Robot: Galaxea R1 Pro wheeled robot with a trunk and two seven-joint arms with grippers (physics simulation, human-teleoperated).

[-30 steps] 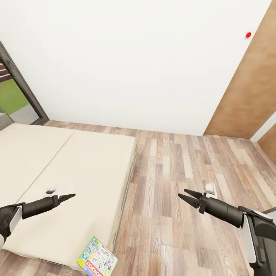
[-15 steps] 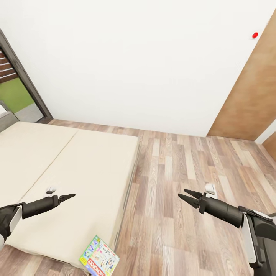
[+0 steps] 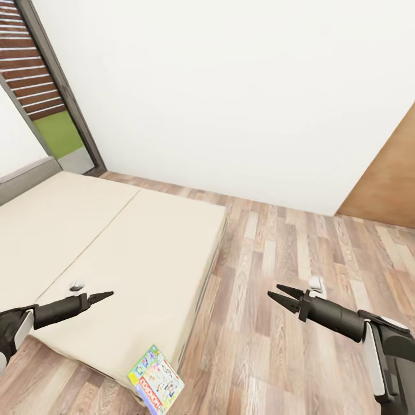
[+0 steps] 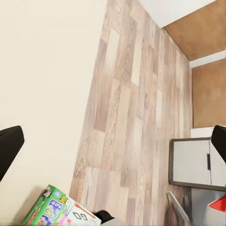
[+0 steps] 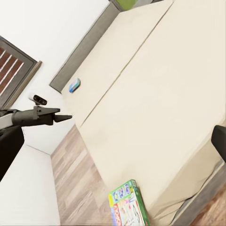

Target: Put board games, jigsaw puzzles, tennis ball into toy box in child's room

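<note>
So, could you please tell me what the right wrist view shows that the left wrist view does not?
The right wrist view adds a small blue flat box by the low grey headboard, and the open left gripper. The left wrist view adds a dark-grey cabinet with a pale door and brown wall panels. Both share the beige mattress, the wood-plank floor and the green-edged multicolour game box at the bed's corner.

Both dark, slender robot arms reach in from the bottom corners of the head view, roughly level with each other; the left arm's black two-finger gripper (image 3: 104,297) sits at lower left with its fingers spread open, seen edge-on; the right arm's black two-finger gripper (image 3: 279,296) at lower right has its fingers spread in a narrow V, holding nothing; both point inward toward frame centre.
</note>
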